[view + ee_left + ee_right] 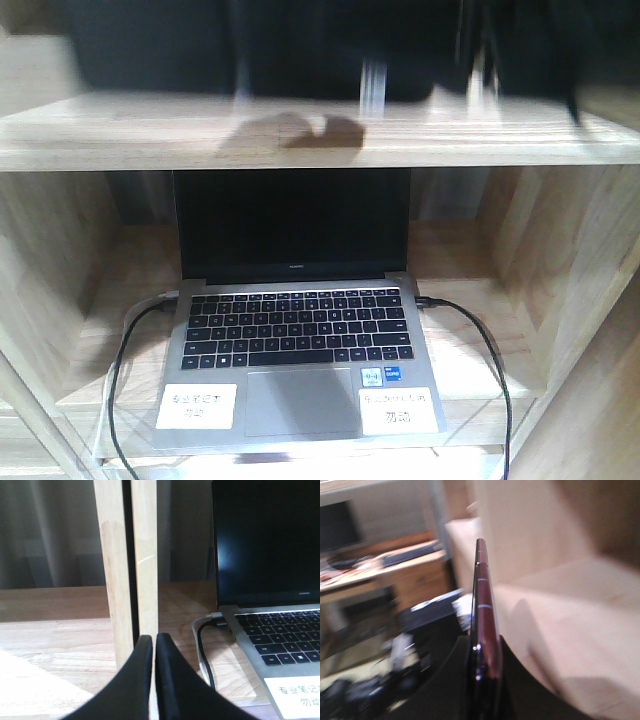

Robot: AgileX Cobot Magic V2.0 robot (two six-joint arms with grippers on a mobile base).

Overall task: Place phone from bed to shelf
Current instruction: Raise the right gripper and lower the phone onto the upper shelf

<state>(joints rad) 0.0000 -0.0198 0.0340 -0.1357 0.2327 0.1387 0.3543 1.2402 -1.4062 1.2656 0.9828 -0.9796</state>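
The phone (pixel 483 590) stands edge-on in the right wrist view, a thin dark slab with a pinkish-gold edge. My right gripper (pixel 483 645) is shut on its lower part, one black finger on each face. To the phone's right lies a pale wood surface of the shelf (pixel 570 630). My left gripper (pixel 154 641) is shut with nothing between its fingers, low in front of a pale upright post of the shelf (pixel 120 570). The front view shows the shelf's thick upper plank (pixel 480 135), with blurred dark shapes above it. The bed is out of view.
A silver laptop (pixel 300 350) with a black screen sits open in the bay under the upper plank, with a black cable (pixel 480 350) on each side and white labels on its palm rest. It also shows at the right of the left wrist view, laptop (pixel 270 630). Blurred desks (pixel 380 570) lie left of the phone.
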